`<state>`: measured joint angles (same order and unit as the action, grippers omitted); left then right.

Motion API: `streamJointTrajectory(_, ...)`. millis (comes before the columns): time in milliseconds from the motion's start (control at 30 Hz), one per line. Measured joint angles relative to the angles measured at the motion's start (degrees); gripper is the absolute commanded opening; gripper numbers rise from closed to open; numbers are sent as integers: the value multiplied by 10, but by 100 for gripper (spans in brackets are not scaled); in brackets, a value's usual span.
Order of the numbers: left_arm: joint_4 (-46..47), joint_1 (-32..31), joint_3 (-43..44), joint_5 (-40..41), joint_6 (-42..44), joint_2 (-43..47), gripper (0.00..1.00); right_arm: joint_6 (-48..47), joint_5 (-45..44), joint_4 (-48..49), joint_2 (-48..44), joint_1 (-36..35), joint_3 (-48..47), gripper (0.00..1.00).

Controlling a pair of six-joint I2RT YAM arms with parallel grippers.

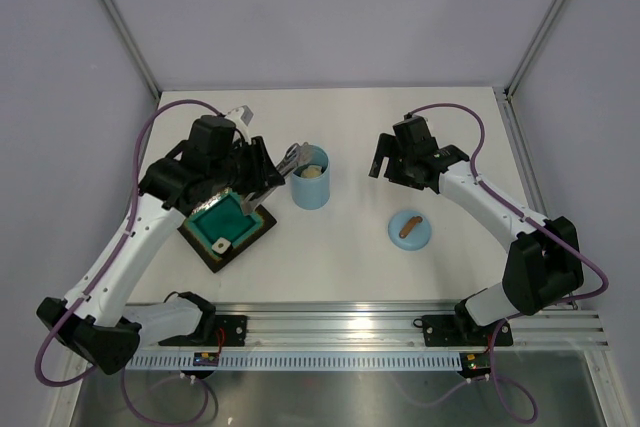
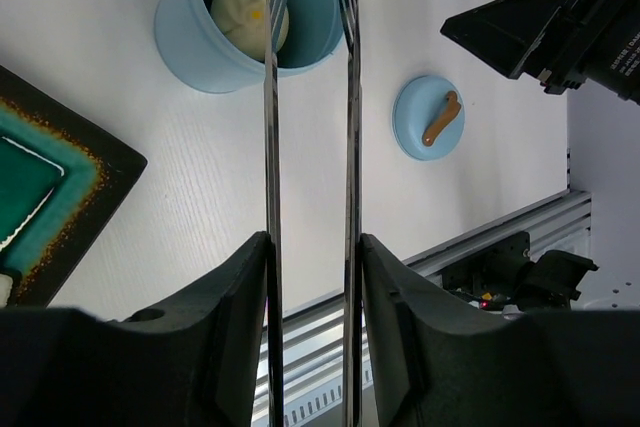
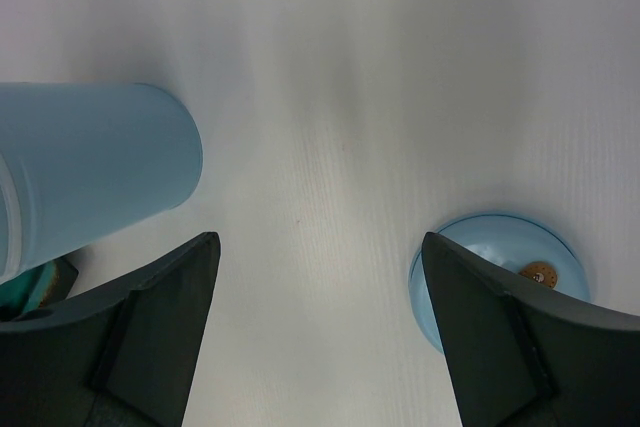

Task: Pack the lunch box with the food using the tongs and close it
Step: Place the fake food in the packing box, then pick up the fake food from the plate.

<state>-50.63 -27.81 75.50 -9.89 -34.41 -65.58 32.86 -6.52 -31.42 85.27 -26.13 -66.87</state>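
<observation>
Over the lunch box (image 2: 190, 47), left hand (image 2: 310, 257) pinched the tongs (image 2: 270, 167), tips apart above what looked like beige food (image 2: 245, 12); right hand (image 3: 318, 245) hung spread near the lid (image 3: 500, 242).

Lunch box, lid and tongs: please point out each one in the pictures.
lunch box (image 1: 310, 195): top external view, blue outer wall.
lid (image 1: 420, 238): top external view, blue top near its edge.
tongs (image 2: 352, 147): left wrist view, middle of one metal arm.
</observation>
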Motion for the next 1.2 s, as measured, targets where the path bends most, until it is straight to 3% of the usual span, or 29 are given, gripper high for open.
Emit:
streamJointTrajectory(200,-48,-3,24,40,8,14,41,0,0,0,0,0,0,90)
streamJointTrajectory(400,-158,-4,63,141,18,64,41,0,0,1,0,0,0,89)
streamJointTrajectory(633,-253,-4,37,225,0,99,45,0,1,1,0,0,0,90)
streamJointTrajectory(733,-268,-4,10,239,-13,96,46,0,1,1,0,0,0,89)
streamJointTrajectory(867,-273,-4,-22,243,-34,85,57,0,1,3,0,0,0,89)
streamJointTrajectory(1200,-273,-4,-73,241,-83,105,58,0,7,17,-2,0,1,90)
